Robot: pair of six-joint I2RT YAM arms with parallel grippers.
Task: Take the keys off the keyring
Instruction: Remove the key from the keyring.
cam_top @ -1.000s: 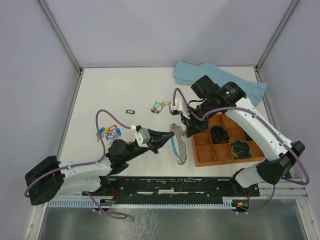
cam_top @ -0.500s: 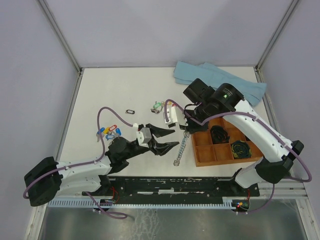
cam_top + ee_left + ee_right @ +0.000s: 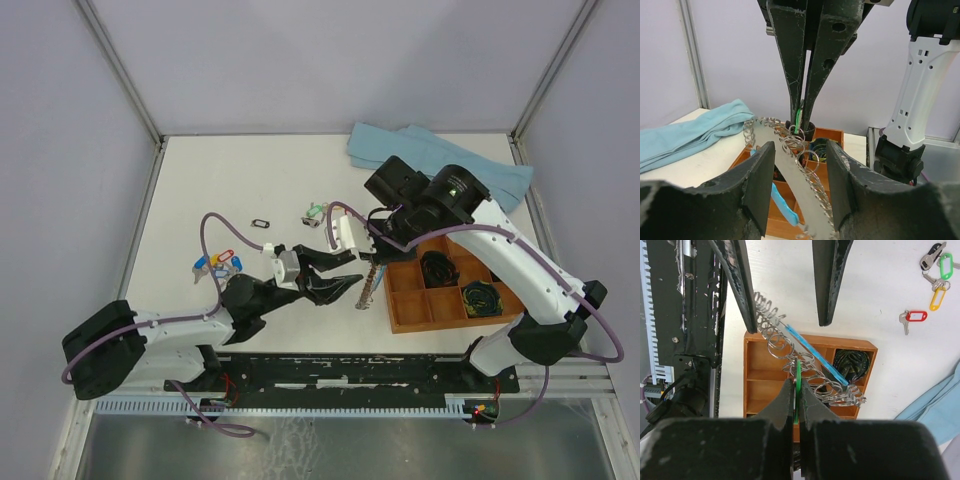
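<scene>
From above, a wooden tray [image 3: 450,323] sits on the white bench [image 3: 250,170]. Two of its compartments each hold a black coiled cable bundle [image 3: 437,266]. The keyring [image 3: 367,285] hangs just off the tray's left edge, beneath the right gripper [image 3: 375,258]. On the side of the ring away from the tray is the left gripper [image 3: 350,270], its jaws parted. Some keys [image 3: 215,265] lie well left of the tray, more lie beyond its far-left corner, and a small black tag frame [image 3: 262,224] lies between the two groups. A blue cloth [image 3: 440,160] is bunched beyond the tray's far side, and pale lilac walls [image 3: 300,60] with metal posts enclose the bench. From the left wrist, the tray is behind the keyring. The ring's silvery coils and blue arc run between the spread left jaws without clear contact. The right jaws come down from above, pinched tight on a thin green tag [image 3: 799,117] at the top of the ring. From the right wrist, looking down, the tray fills the middle with a cable bundle in one compartment. The keyring hangs across it from the clamped green tag, and a red-tagged key [image 3: 912,316] lies on the bench beyond the tray.
</scene>
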